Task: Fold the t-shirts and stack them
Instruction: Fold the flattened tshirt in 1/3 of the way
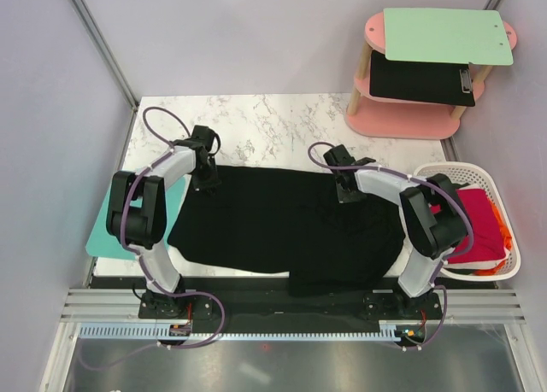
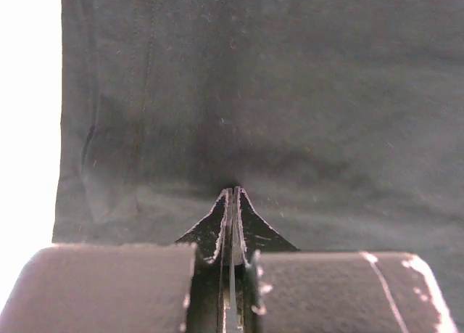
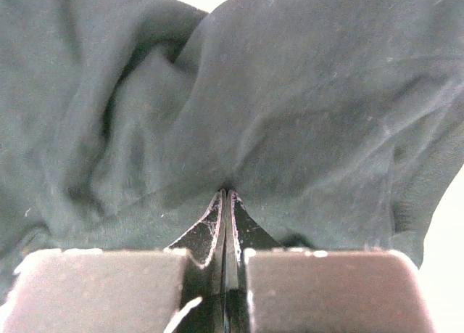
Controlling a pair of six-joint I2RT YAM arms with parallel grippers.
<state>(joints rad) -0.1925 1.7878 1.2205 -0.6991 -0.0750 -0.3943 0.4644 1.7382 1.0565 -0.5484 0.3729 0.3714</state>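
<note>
Pinching the black t-shirt for a fold.
Its fabric well in from the far edge was clamped by the fully closed left gripper and right gripper, for an even lift.

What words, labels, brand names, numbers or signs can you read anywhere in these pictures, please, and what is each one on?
There is no readable text in any view.
The black t-shirt, the red shirt in the white basket, and the mint-green board and black clipboard on the pink stand show no print or label.
Small coloured spots at the arm bases are too small to tell whether they carry text.
</note>
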